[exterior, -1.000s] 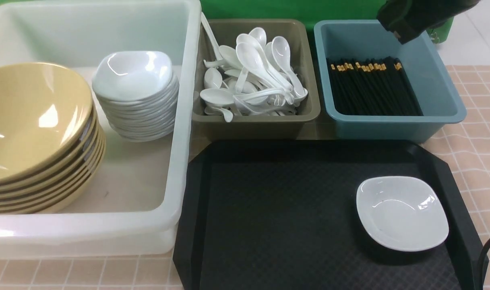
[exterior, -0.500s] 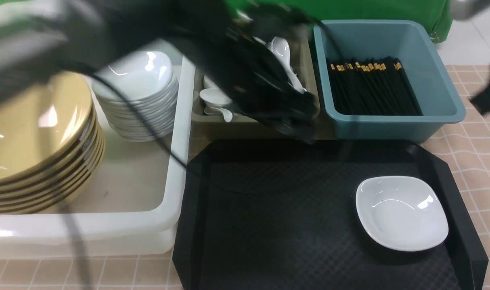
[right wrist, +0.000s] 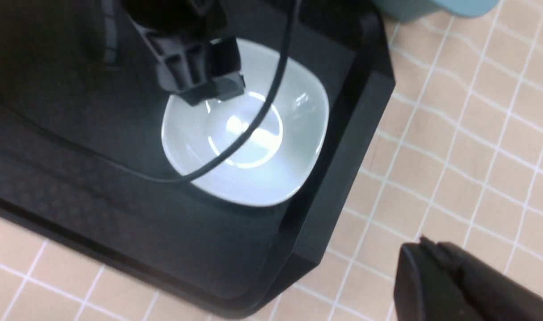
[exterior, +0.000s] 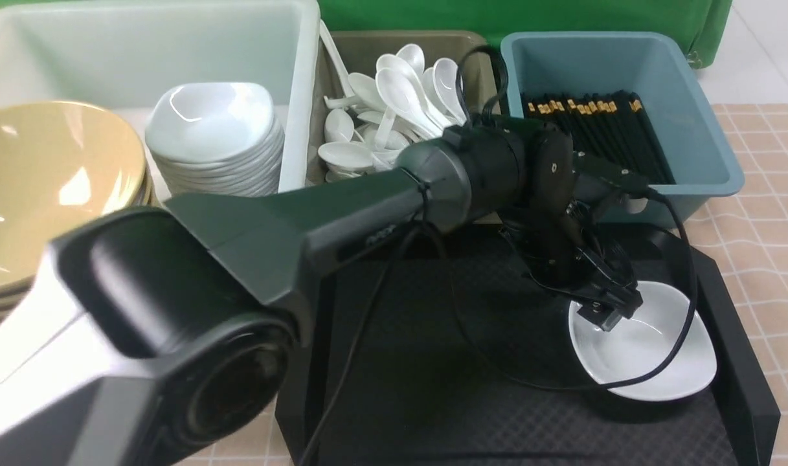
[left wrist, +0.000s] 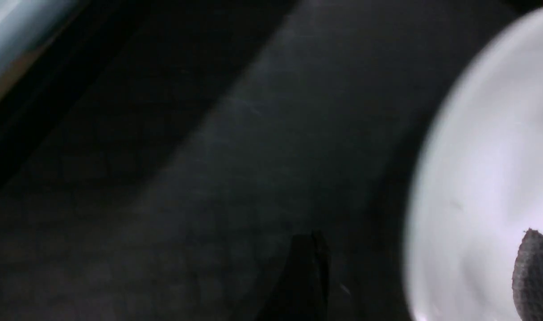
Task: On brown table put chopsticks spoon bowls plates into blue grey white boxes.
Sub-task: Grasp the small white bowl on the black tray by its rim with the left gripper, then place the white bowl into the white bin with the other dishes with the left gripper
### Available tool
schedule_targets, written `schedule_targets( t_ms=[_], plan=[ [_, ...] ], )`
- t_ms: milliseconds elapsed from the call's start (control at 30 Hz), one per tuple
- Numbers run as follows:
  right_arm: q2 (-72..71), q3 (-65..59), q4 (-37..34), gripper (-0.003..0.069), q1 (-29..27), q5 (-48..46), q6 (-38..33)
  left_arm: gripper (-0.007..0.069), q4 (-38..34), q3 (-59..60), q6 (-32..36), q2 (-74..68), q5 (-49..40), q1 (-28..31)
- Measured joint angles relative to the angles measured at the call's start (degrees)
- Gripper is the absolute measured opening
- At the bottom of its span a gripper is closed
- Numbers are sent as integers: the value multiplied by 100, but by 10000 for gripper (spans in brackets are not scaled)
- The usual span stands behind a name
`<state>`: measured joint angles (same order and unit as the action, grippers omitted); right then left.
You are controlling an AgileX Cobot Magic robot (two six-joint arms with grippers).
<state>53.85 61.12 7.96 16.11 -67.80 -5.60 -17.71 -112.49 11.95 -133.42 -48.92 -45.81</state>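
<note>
Left pincer (exterior: 608,314): mine, spread, hanging at the lower right of the front view, tips pointing down over the upper-left rim of the white dish (exterior: 659,356).
Fingers: in the left wrist view one textured pad (left wrist: 534,276) sits over the dish's inside and the other dark finger is outside it over the tray, so the rim lies between them. I cannot tell whether either touches.
White dish: mouth up, flat on the black tray (exterior: 432,362), close to its right wall. It is a rounded square with no marked long axis, a little wider than deep in the front view.
Cable (exterior: 688,278): loops from my wrist across the dish.
Blue box (exterior: 691,129): upper right, black chopsticks (exterior: 601,136) lying front to back.
Grey box (exterior: 394,45): upper middle, white spoons (exterior: 400,97) heaped in it.
White box (exterior: 173,39): upper left, holding stacked white dishes (exterior: 212,142) and yellow bowls (exterior: 44,181).
Right pincer (right wrist: 454,285): a dark piece at the lower right of its wrist view, over the tiled table (exterior: 769,194). It is nearly closed.
</note>
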Motion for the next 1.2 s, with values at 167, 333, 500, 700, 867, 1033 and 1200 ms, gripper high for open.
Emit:
schedule_targets(
  t_ms=[167, 333, 500, 700, 867, 1033, 1200],
  plan=[
    [-136, -17, -140, 48, 0, 142, 1, 448, 3, -113, -203, -116, -5, -6],
    [-136, -22, -631, 48, -5, 273, -220, 149, -57, -162, 17, -130, -210, -23],
    [48, -5, -875, 48, -5, 358, -540, 15, 150, -635, 205, 228, -1051, 157],
    [657, 513, -1396, 48, 164, 272, -1109, 6, 720, -1236, 346, 1288, -1808, 975],
    [1421, 1509, -1477, 48, 975, 382, -1269, 6, 758, -1366, 468, 2441, -2180, 2285],
    [2344, 2576, -1522, 48, 1762, 600, -1514, 6, 654, -1394, 501, 2675, -2326, 3844],
    [3153, 3299, -1320, 48, 2065, 621, -1587, 6, 152, -1158, 829, 2349, -2331, 4918]
  ],
)
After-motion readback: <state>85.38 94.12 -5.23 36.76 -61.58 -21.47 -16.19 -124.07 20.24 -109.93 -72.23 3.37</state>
